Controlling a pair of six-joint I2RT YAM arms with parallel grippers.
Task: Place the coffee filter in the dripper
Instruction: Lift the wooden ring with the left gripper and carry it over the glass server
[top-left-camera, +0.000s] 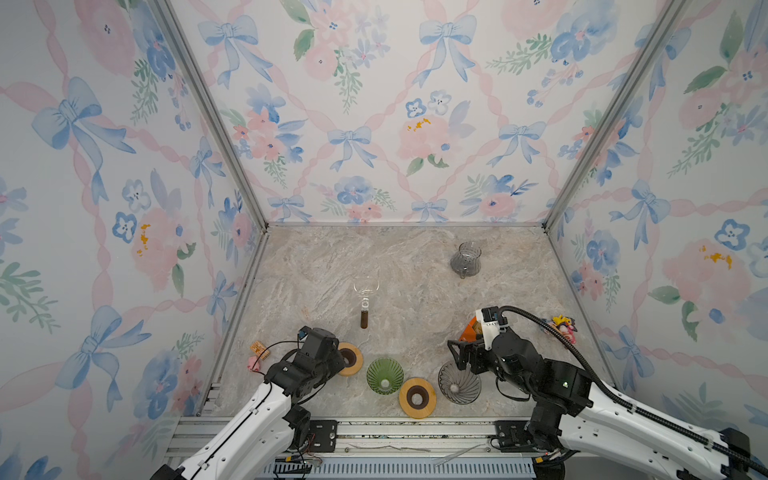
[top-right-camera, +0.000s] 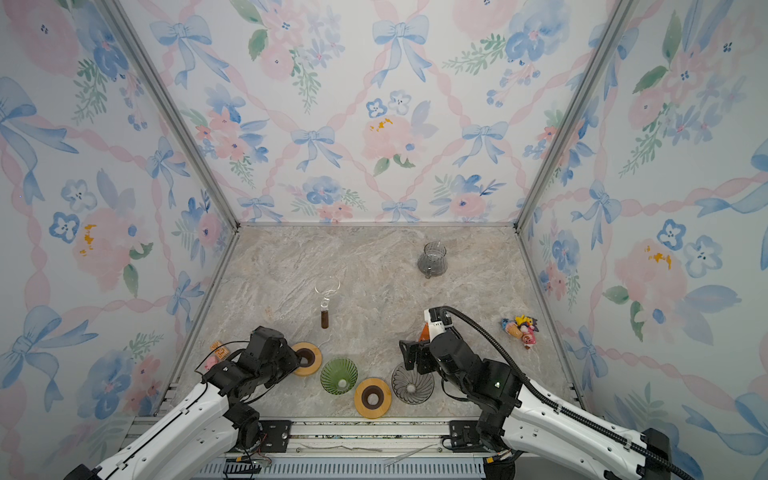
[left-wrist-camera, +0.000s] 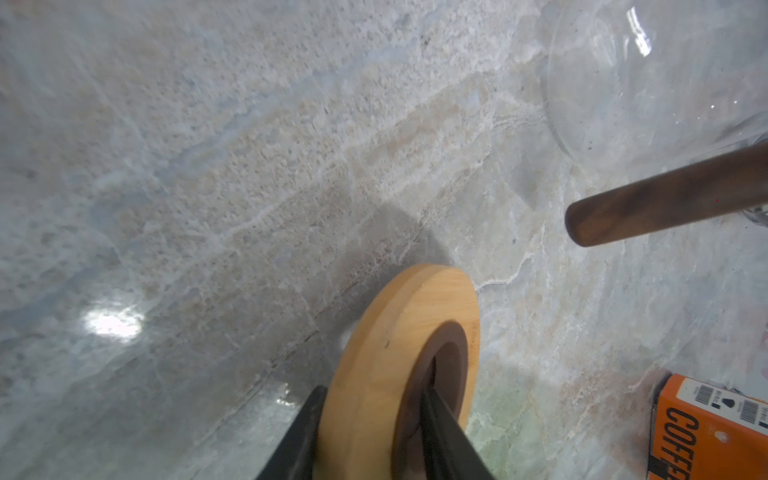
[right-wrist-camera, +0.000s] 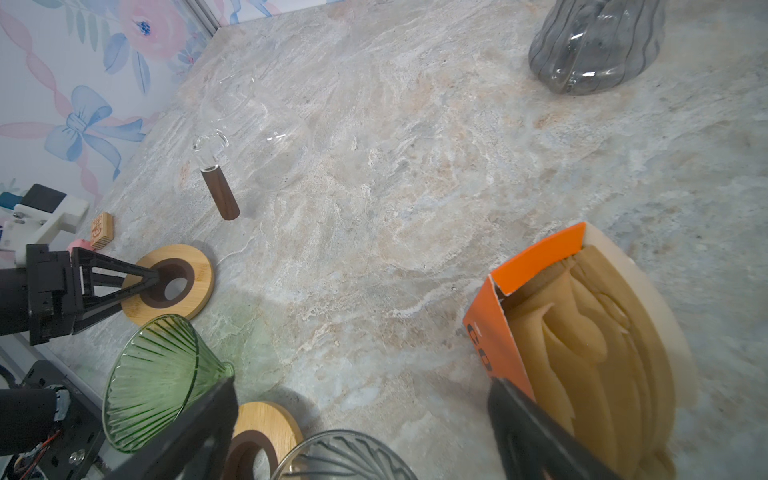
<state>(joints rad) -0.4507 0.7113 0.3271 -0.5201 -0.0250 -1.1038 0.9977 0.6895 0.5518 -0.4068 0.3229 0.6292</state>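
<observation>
Left of the green dripper (top-left-camera: 385, 375), the left gripper (left-wrist-camera: 374, 395) pinches a wooden ring's (left-wrist-camera: 399, 316) rim; on the dripper's right, the right gripper (right-wrist-camera: 361, 386) gapes wide beside the filter box (right-wrist-camera: 490, 336).

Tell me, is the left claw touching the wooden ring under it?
Touching. The left wrist view shows the left claw pinching the wooden ring: one finger flat against its outer edge, one inside its hole, no gap.

Bright, soft overhead light leaves a white glare patch on the marble tabletop (left-wrist-camera: 208, 166) and a faint shadow beside the wooden ring (left-wrist-camera: 374, 374). Close to my wrist lenses, things blur.
</observation>
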